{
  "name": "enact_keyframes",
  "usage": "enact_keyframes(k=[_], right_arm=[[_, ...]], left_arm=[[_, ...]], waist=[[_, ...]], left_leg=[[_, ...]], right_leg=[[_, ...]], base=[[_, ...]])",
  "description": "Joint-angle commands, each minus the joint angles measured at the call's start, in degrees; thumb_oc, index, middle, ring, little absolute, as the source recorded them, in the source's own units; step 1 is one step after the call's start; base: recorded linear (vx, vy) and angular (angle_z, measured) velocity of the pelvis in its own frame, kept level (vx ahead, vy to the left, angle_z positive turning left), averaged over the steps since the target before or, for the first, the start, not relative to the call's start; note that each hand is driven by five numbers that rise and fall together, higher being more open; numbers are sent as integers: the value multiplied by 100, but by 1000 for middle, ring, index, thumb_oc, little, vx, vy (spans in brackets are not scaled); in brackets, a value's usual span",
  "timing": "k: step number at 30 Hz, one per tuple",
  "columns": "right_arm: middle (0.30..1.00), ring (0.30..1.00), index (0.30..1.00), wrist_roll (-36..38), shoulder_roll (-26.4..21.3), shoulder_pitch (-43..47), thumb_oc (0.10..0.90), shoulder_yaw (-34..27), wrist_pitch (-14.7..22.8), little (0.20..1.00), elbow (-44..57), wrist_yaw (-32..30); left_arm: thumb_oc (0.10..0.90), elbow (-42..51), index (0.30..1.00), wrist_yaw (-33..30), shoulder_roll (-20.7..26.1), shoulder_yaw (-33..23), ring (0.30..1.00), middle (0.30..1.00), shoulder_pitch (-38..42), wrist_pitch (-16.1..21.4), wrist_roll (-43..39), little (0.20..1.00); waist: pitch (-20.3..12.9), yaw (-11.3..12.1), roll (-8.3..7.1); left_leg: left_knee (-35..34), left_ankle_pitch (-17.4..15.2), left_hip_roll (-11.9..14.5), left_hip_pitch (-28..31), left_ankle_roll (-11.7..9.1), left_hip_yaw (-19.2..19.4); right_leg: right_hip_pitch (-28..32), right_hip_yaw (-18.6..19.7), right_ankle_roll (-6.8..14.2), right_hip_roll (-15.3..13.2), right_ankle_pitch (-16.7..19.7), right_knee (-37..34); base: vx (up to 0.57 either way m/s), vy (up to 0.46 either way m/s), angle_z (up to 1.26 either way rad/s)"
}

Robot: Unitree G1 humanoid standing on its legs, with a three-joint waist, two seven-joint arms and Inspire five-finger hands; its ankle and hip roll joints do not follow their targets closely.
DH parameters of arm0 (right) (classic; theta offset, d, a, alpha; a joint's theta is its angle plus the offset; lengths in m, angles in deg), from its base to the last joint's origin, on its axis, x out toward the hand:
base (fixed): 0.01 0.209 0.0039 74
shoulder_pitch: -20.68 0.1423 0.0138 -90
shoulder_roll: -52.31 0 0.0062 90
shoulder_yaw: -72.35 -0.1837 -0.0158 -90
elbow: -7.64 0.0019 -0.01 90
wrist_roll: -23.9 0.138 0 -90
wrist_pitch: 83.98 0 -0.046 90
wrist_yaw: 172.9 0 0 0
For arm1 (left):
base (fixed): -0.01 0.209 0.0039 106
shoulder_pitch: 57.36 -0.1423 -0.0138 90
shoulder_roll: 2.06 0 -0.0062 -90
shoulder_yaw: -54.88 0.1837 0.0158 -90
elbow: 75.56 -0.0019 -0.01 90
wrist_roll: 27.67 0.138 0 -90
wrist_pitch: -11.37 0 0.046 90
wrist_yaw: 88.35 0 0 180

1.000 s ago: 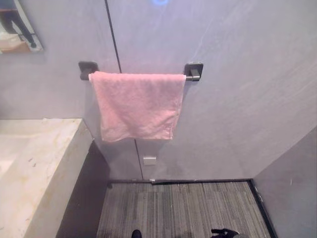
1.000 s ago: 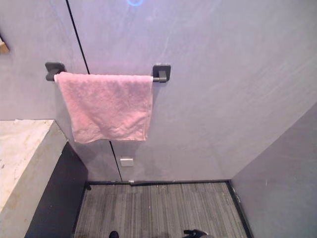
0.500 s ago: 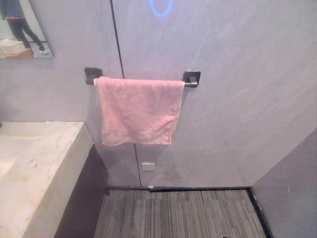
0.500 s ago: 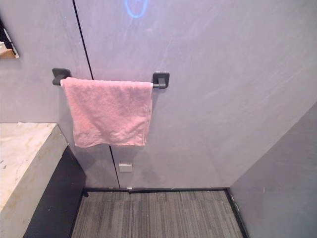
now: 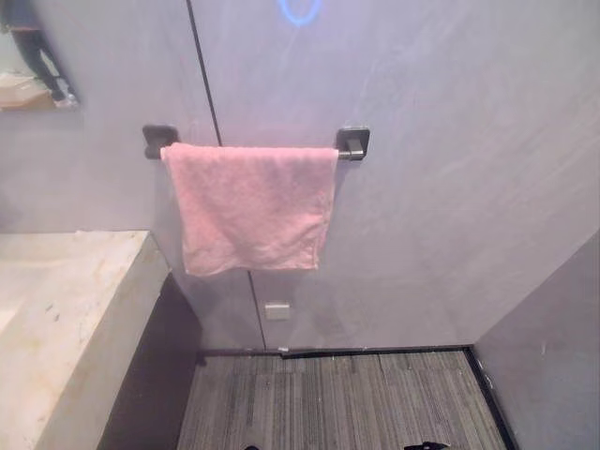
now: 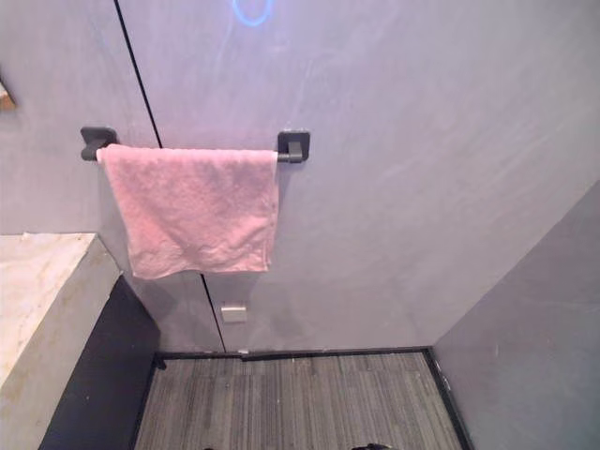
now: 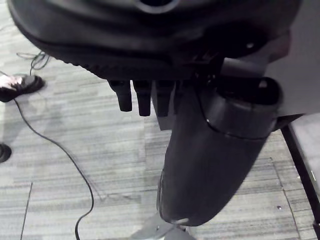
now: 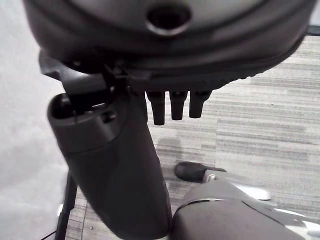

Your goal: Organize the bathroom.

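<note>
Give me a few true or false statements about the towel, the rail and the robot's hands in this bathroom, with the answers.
1. The pink towel hangs over the dark rail. True.
2. The towel lies on the striped floor. False: it hangs on the wall rail.
3. The marble counter is to the towel's left. True.
4. The left hand is shut on the towel. False: it holds nothing, hanging above the floor.
5. The right hand holds nothing. True.

We are looking at a dark towel bar [image 5: 352, 143] fixed to the grey wall, carrying a pink towel [image 5: 251, 206] draped over it. Below, a pale marble counter [image 5: 66, 319] is standing on the striped grey floor [image 5: 337, 403].
</note>
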Motion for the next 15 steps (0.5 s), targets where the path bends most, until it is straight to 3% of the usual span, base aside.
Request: enact_keyframes(k=[1, 7, 8, 10, 11, 13, 15], right_arm=[[900, 900, 900, -236, -103, -148, 800, 152, -122, 900, -18, -147], [900, 900, 900, -382, -122, -235, 800, 52, -284, 900, -50, -179], [900, 900, 900, -425, -121, -225, 800, 37, -285, 900, -90, -181], [900, 900, 900, -667, -141, -199, 800, 26, -260, 900, -185, -96], [900, 900, 900, -698, -142, -195, 800, 27, -259, 900, -190, -85], [900, 900, 900, -805, -159, -135, 800, 44, -257, 900, -224, -43], [900, 900, 900, -762, -201, -98, 800, 5, -219, 900, -246, -7]], left_arm=[[800, -109, 900, 285, 202, -126, 900, 900, 114, -23, -138, 900], [800, -165, 900, 400, 164, -215, 900, 900, 16, -44, -90, 900], [800, -188, 900, 421, 171, -262, 900, 900, -3, 17, -68, 900], [800, -215, 900, 399, 177, -361, 900, 900, -47, 120, -93, 900], [800, -214, 900, 392, 178, -367, 900, 900, -48, 119, -112, 900], [800, -190, 900, 378, 206, -460, 900, 900, 0, 156, -94, 900], [800, -181, 900, 350, 205, -452, 900, 900, 119, 187, -7, 900]], waist=[[273, -24, -12], [297, -120, -50], [321, -115, -121], [352, -108, -336], [353, -108, -343], [376, -129, -464], [346, -196, -450]], left_leg=[[248, -341, 529, -137, 8, 496], [621, -323, 718, -274, -94, 923], [1061, -509, 746, -352, 48, 1010], [2099, -1185, 657, -346, 277, 1056], [2151, -1212, 657, -356, 287, 1055], [3150, -1648, 506, -260, 506, 1244], [3410, -1787, 383, 37, 494, 1389]], right_leg=[[-543, -285, 219, -112, -429, 843], [-437, -501, 182, -85, -524, 855], [-476, -564, 127, -144, -458, 909], [-502, -583, 133, -325, -447, 1087], [-508, -586, 134, -328, -443, 1096], [-626, -630, 134, -347, -356, 1181], [-764, -710, 143, -275, -304, 1209]], base=[[-42, -87, 11], [-5, -72, 51], [23, -31, 53], [-21, -26, 36], [-64, -26, 21], [-62, -25, 25], [-79, -5, 59]])
